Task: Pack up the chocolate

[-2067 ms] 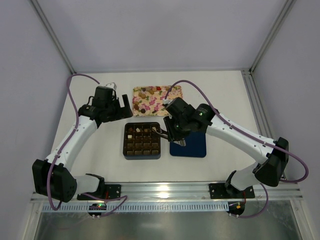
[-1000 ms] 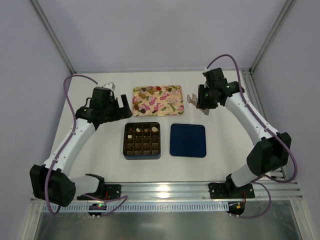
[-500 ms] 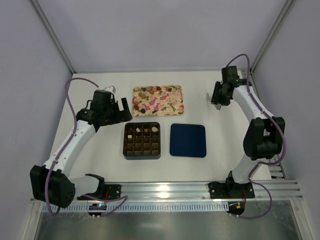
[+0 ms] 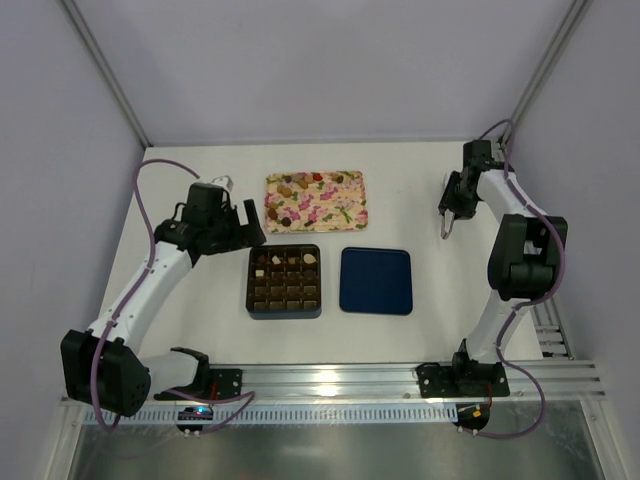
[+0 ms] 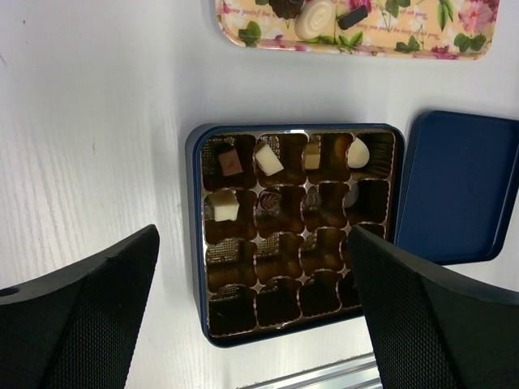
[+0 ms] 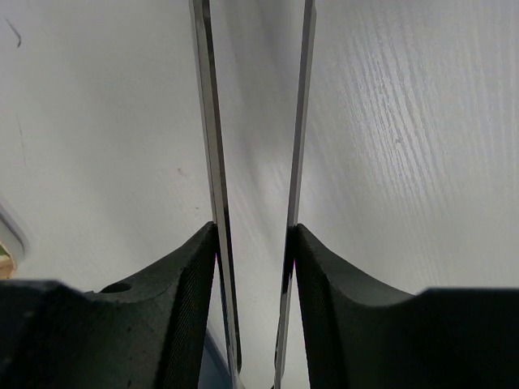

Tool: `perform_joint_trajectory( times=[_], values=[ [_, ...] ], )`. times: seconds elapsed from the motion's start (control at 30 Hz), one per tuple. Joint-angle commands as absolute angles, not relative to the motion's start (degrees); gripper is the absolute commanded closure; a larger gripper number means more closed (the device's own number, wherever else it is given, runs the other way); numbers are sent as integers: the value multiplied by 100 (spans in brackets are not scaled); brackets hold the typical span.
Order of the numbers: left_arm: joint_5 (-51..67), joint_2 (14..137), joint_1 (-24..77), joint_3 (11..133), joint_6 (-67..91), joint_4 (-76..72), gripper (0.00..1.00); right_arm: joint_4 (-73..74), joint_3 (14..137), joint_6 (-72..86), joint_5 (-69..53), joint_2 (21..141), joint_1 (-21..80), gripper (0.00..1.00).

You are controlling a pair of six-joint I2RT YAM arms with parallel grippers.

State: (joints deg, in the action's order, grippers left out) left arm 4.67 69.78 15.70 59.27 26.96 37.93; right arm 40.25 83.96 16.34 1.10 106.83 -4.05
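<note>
Several chocolates (image 4: pixel 296 186) lie on a floral tray (image 4: pixel 345 210) at the back. A few more chocolates (image 5: pixel 268 159) sit in the top two rows of the dark grid box (image 4: pixel 252 298); its lower cells show empty. My left gripper (image 4: pixel 250 222) is open and empty, hovering just left of and above the box, which shows between its fingers in the left wrist view (image 5: pixel 193 243). My right gripper (image 4: pixel 452 203) is far right of the tray, shut on thin metal tweezers (image 6: pixel 207 121) that point down at bare table and hold nothing.
The flat navy lid (image 4: pixel 376 281) lies just right of the box and also shows in the left wrist view (image 5: pixel 454 186). The frame post and side wall (image 4: pixel 520 120) stand close behind the right arm.
My right arm has swung with the tweezers from over the box and lid to the far right side of the table. The left gripper has shifted only slightly.
</note>
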Motion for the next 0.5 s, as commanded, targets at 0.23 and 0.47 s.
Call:
perform_joint_trajectory(
  times=[0.23,0.47],
  values=[
    [659,6759,1538,5792,2689,3516,4,3815,8385,1503,70,11294,-457,48],
    [703,6741,1538,5748,2698,3480,4,3736,8209,1459,70,11373,-457,36]
  ],
)
